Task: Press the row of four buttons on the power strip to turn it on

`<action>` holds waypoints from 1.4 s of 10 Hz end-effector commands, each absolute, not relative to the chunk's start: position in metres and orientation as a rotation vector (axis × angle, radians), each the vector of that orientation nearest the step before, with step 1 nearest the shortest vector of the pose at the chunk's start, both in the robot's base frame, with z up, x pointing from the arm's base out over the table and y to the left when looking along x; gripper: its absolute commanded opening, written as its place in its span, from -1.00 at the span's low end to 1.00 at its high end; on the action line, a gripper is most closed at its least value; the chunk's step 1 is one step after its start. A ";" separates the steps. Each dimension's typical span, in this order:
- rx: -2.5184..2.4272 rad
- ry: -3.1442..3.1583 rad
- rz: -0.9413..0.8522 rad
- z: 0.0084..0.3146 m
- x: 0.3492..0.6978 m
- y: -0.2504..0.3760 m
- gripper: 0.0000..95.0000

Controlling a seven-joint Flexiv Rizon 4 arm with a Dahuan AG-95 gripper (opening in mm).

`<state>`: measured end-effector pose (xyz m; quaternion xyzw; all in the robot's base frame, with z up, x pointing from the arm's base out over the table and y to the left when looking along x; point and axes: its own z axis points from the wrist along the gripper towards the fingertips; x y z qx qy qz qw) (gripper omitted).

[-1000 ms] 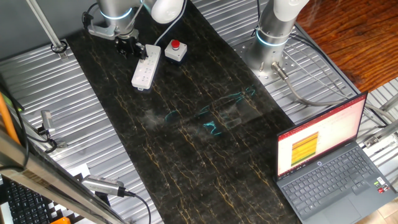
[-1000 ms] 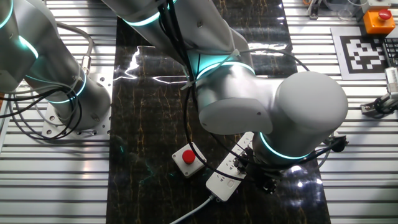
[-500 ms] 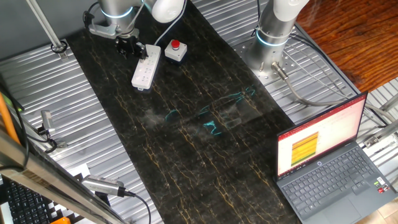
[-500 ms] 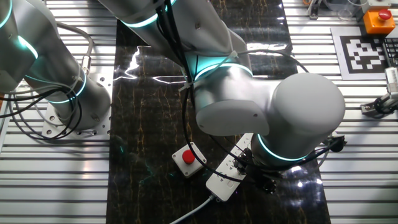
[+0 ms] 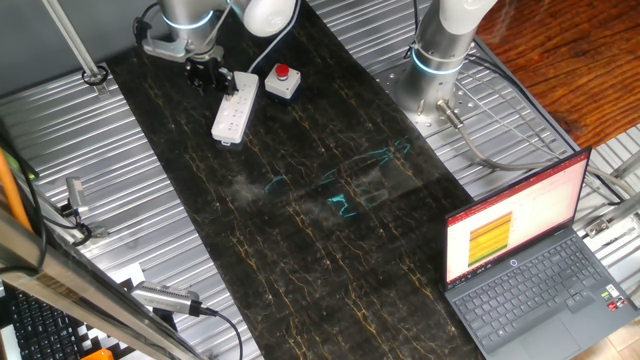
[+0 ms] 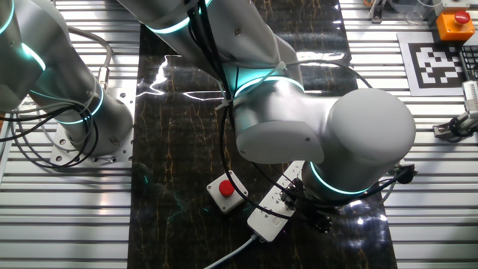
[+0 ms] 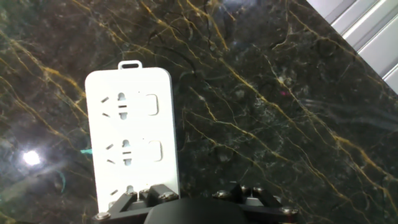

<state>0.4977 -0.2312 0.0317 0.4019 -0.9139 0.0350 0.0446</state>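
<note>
Power strip [image 7: 132, 140] sockets clear only in hand view; end effector [image 5: 208, 74] state indiscernible

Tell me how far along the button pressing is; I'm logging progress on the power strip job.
Done: the gripper has reached the cable end of the power strip, beside the red-button box. In hand: it sits low over that end; the hand view shows two sockets with their buttons ahead, but contact is hidden. Left: no view shows whether any button is switched, so the row of four may all remain.
</note>
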 end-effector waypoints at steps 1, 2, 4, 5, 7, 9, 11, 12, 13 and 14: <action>1.222 -2.787 0.114 0.043 0.498 -0.230 0.20; 1.218 -2.791 0.113 0.049 0.497 -0.229 0.20; 1.219 -2.802 0.103 0.054 0.497 -0.229 0.20; 1.215 -2.804 0.102 0.054 0.497 -0.229 0.20; 1.208 -2.806 0.104 0.054 0.498 -0.229 0.20; 1.207 -2.807 0.102 0.052 0.501 -0.230 0.20; 1.205 -2.813 0.087 0.045 0.503 -0.231 0.20; 1.203 -2.813 0.089 0.044 0.503 -0.231 0.20; 1.206 -2.811 0.087 0.043 0.503 -0.231 0.20; 1.208 -2.810 0.088 0.042 0.504 -0.231 0.20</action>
